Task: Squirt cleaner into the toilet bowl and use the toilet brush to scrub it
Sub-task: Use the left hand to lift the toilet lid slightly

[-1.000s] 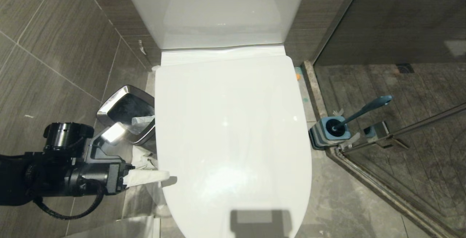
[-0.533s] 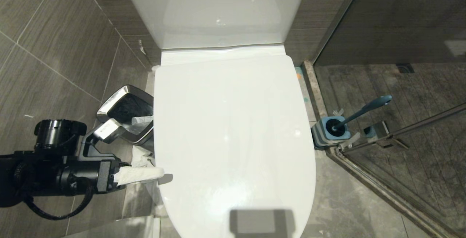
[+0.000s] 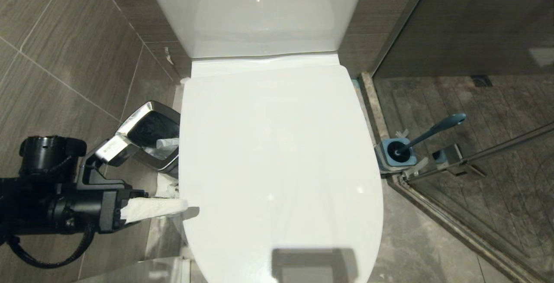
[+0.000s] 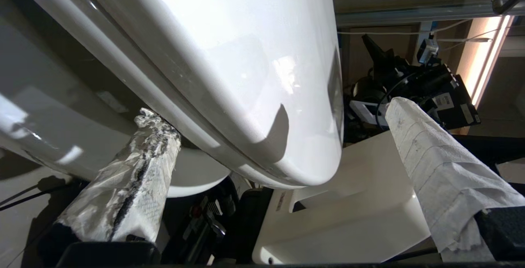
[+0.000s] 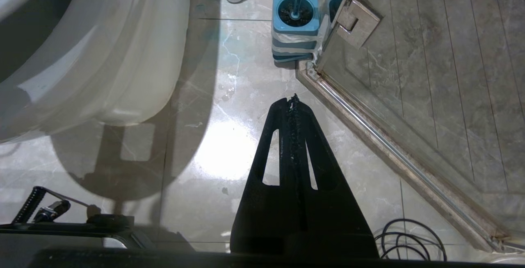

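**A:** So what's the left gripper (image 3: 184, 207) doing? From here it sits at the left edge of the lid (image 3: 277, 157), low down near the front.

**B:** Its jaws are spread wide, both fingers (image 4: 434, 165) wrapped in paper towel. One sits under the lid's rim, the other above it, lid edge in between. Can't tell if they touch.

**A:** And the right gripper (image 5: 292, 101)?

**B:** Closed tight, nothing in it, hanging over the floor (image 5: 213, 153) by the toilet.

**A:** Brush (image 3: 433, 131)?

**B:** In its blue holder (image 3: 396, 155), right of the toilet, next to the shower glass. There's a steel bin (image 3: 147, 133) on the left.
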